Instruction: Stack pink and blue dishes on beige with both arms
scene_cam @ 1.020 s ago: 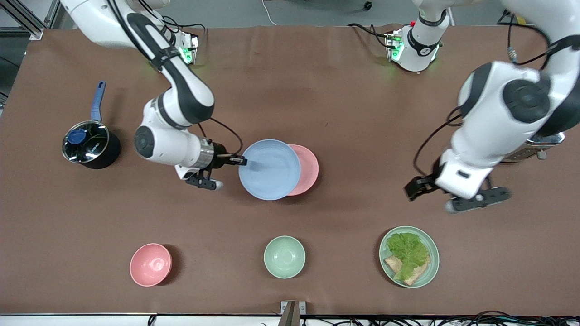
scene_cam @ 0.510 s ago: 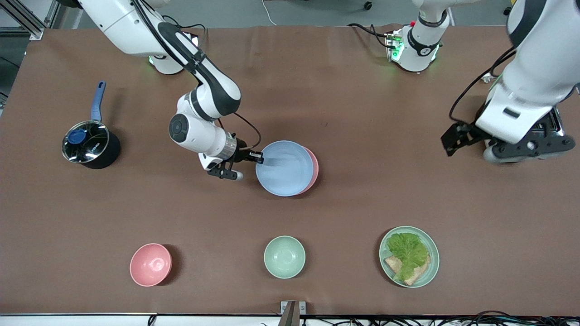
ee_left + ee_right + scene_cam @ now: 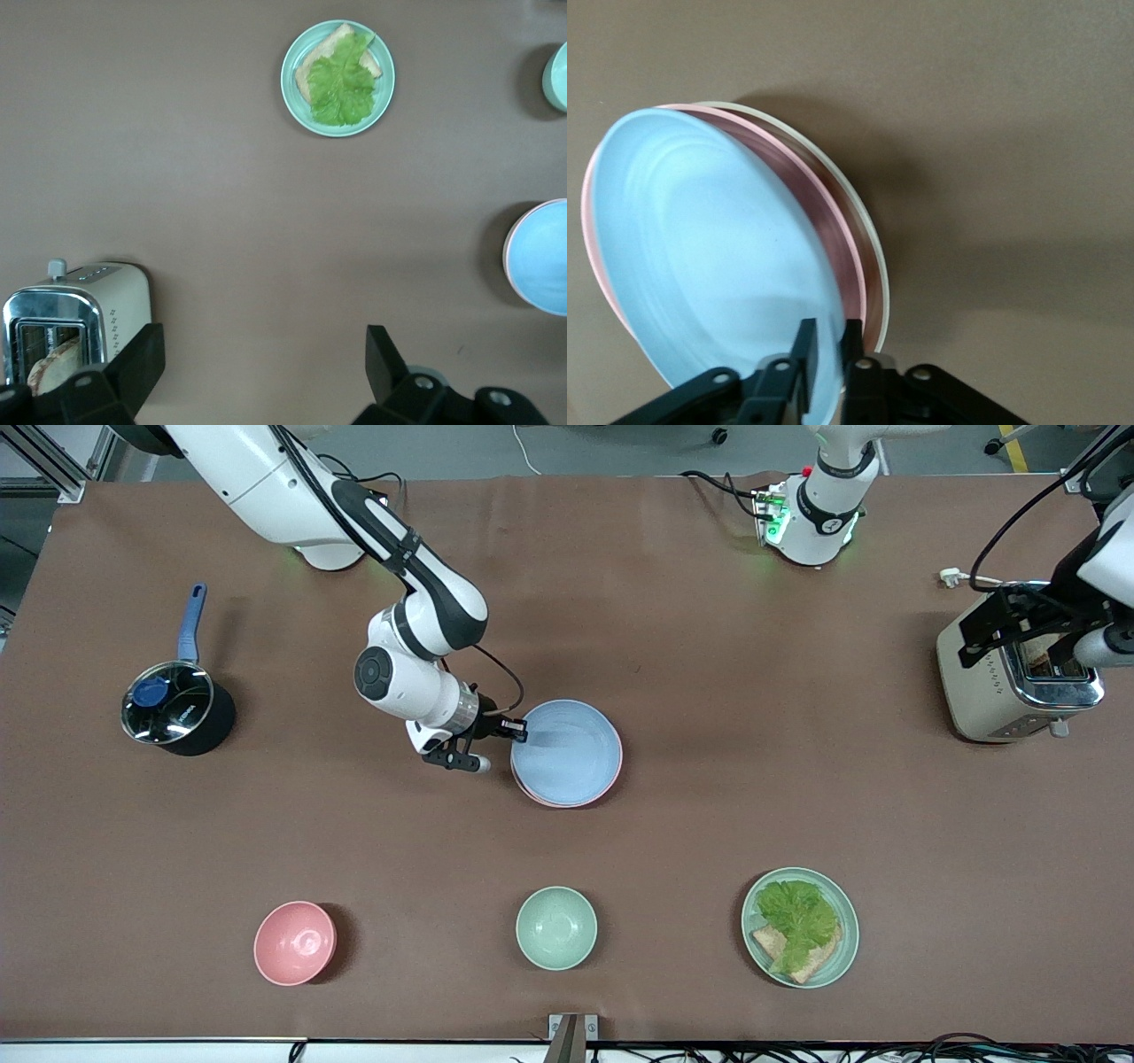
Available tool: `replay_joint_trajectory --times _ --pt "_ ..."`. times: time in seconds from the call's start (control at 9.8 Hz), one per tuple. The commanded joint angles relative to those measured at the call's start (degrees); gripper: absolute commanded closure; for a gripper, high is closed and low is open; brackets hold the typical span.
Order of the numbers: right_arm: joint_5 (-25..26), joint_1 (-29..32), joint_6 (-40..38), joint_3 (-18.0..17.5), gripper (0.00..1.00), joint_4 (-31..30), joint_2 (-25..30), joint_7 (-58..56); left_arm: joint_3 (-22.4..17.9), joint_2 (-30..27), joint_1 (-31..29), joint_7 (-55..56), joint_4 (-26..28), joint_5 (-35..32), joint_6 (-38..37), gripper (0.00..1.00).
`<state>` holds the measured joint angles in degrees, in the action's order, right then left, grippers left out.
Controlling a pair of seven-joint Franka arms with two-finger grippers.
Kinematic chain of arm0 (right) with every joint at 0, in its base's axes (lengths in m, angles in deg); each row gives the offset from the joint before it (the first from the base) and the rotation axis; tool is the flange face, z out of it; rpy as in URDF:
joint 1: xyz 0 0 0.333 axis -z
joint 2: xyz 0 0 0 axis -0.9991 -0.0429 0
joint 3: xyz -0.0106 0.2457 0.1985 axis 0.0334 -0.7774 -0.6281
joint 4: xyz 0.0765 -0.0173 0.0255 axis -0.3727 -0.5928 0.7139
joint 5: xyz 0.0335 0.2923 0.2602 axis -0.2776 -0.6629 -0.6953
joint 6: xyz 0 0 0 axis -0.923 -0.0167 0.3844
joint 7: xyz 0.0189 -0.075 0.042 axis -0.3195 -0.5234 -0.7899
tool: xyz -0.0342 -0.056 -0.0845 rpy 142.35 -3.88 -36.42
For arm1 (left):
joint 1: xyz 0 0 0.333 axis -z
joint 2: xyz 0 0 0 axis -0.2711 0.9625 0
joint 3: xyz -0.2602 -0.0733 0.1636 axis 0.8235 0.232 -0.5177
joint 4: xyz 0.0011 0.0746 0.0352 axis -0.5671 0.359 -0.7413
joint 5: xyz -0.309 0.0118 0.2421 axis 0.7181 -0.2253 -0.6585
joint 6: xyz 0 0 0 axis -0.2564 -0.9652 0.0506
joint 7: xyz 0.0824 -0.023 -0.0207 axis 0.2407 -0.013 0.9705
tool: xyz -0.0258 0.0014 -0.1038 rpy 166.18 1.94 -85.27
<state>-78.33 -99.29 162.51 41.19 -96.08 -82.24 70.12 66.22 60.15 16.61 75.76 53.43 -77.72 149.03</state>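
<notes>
The right hand (image 3: 521,731) sits low at the middle of the brown, matte-covered bench (image 3: 709,691), its two dark fingers (image 3: 804,350) standing on either side of the blue plate's (image 3: 567,751) rim, one above and one beneath; whether they pinch it or have just slackened cannot be told. The blue plate is a shallow, smooth, matte round dish with faint concentric rings. It lies on the pink plate (image 3: 833,239), of which only a thin crescent of rim shows, and under that the cream-beige plate (image 3: 868,239) shows as a pale edge. All three are alike in width and nested as one stack at the right hand's fingertips.

The left hand (image 3: 1019,624) hangs high over a cream-coloured toaster (image 3: 992,691) with a shiny chrome top at the left arm's end of the bench, its fingers (image 3: 381,359) spread wide and holding nothing.

Toward the camera from the stack stand a small, deep pink bowl (image 3: 295,942), a mint-green bowl (image 3: 556,927), and a mint-green plate (image 3: 800,926) with crinkled lettuce on toast. A black saucepan (image 3: 177,713) with a glass lid and a blue handle stands at the right arm's end.
</notes>
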Motion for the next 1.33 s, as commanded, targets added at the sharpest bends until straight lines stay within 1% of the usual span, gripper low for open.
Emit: replay_joint_trajectory --times 0.0,0.1,0.2,0.31,0.41,0.51,0.61,0.71,0.82,0.92,1.02,1.12,1.22 --pt "0.5 0.8 0.5 -0.3 0.13 -1.2 1.6 0.7 -1.5 -4.1 0.9 -0.8 7.1 0.8 -0.3 0.0" --pt "0.7 1.2 0.2 -0.2 0.0 -1.3 3.6 0.6 -1.5 -4.6 0.8 -0.7 7.8 0.6 -0.3 0.0" --pt "0.8 2.6 -2.1 0.3 0.0 -2.3 7.3 0.6 -1.4 -4.1 0.9 -0.7 7.7 0.6 -0.2 0.0" --pt "2.8 5.0 -6.9 1.1 0.0 -2.9 11.8 0.6 -1.4 -3.7 1.0 -0.7 7.5 0.5 0.1 0.0" --pt "7.7 7.3 -14.3 3.1 0.0 -2.8 15.9 0.8 -1.3 -3.3 1.0 -0.7 7.3 0.4 0.4 0.0" --pt "15.1 8.1 -20.7 7.1 0.0 -2.3 19.6 0.8 -1.3 -3.2 1.1 -0.7 7.3 0.5 0.5 0.0" --pt "22.6 8.1 -27.4 12.0 0.0 -1.0 23.0 0.9 -1.3 -3.2 1.1 -0.7 7.3 0.6 0.5 0.0" --pt "26.7 8.3 -31.3 15.8 0.0 0.9 25.8 0.6 -1.2 -3.2 1.1 -0.8 7.4 0.7 0.4 0.0" --pt "27.8 8.3 -33.1 20.7 0.0 2.9 29.0 -0.1 -1.2 -3.1 1.1 -0.8 7.4 0.7 0.4 0.0" --pt "27.9 8.3 -34.9 24.1 0.0 5.7 31.0 -3.8 -1.2 -3.0 1.1 -0.8 7.4 0.7 0.3 0.0" --pt "27.8 8.3 -42.0 27.4 0.0 10.5 31.6 -7.6 -1.2 -3.0 1.1 -0.7 7.4 0.8 0.1 0.0" --pt "27.8 8.4 -49.8 29.0 0.0 16.3 31.3 -11.1 -1.2 -3.0 0.9 -0.8 7.4 0.8 -0.1 0.0" --pt "27.7 9.6 -55.7 30.2 0.0 21.6 31.2 -14.4 -1.2 -3.1 0.8 -0.7 7.4 0.8 -0.1 0.0"
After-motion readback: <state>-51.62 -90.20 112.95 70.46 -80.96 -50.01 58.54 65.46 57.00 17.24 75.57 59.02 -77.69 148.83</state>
